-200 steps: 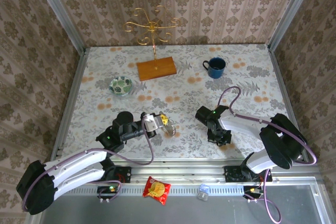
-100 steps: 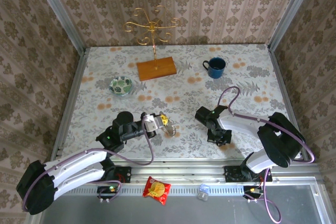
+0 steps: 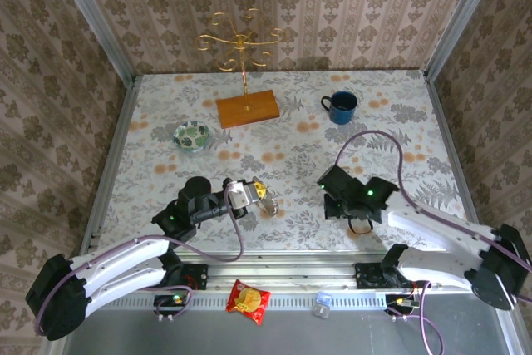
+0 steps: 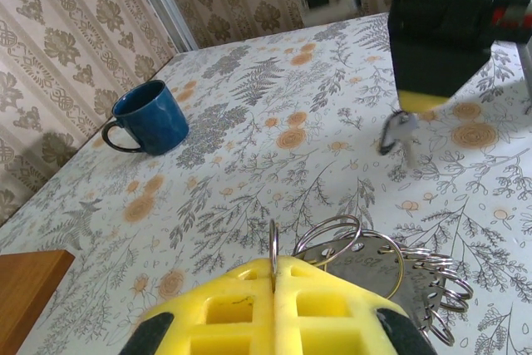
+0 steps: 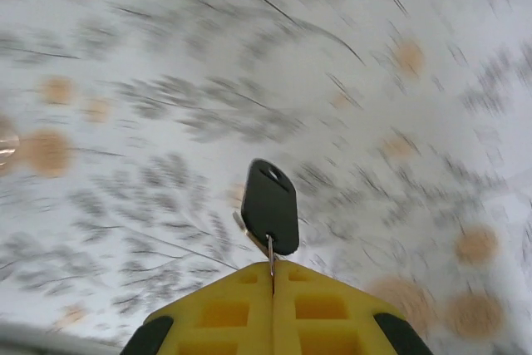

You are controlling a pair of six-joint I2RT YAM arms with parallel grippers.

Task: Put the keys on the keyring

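Note:
My left gripper point(image 4: 274, 265) is shut on one thin metal ring of the keyring point(image 4: 370, 248), a bunch of split rings with a round metal tag that hangs just beyond the yellow fingers. In the top view this gripper point(image 3: 253, 195) sits left of the table's middle with the keyring point(image 3: 268, 201) at its tip. My right gripper point(image 5: 272, 265) is shut on a small thin metal ring through a black-headed key point(image 5: 269, 205), whose head sticks out past the fingertips above the table. The left wrist view shows that right gripper point(image 4: 422, 106) facing the keyring, the key point(image 4: 402, 132) dangling under it.
A blue mug point(image 3: 342, 106) stands at the back right, a small green patterned bowl point(image 3: 191, 135) at the left. A gold hook stand on a wooden base point(image 3: 247, 109) is at the back. A red snack packet point(image 3: 248, 300) lies on the near rail.
The right arm has swung its elbow down and to the right, and its gripper has lifted off the table with the black key. The left arm and keyring have stayed still.

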